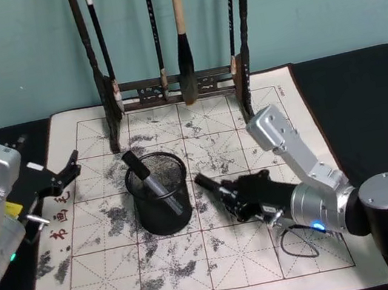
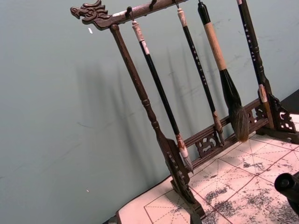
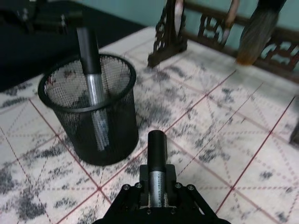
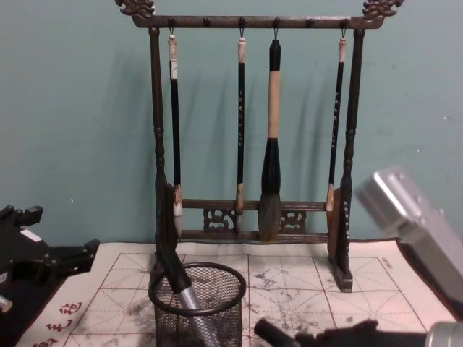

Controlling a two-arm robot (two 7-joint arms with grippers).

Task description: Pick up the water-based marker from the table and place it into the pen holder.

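Narrow bare strip of mat [image 1: 204,217] between pen holder [image 1: 161,203] and right end effector [image 1: 226,192] clamping a water-based marker [image 1: 206,183]; holder mouth partly taken by a leaning second marker [image 1: 147,177]; tall brush rack [image 1: 105,93] blocking behind; left end effector [image 1: 69,171] well aside.

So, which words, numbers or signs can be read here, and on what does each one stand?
No text is legible enough to quote.
Red characters at the left edge of the calligraphy mat: too small to read.
Pale markings on a hanging brush handle: too blurred.
Small marks on the marker held by the right tool: unreadable.
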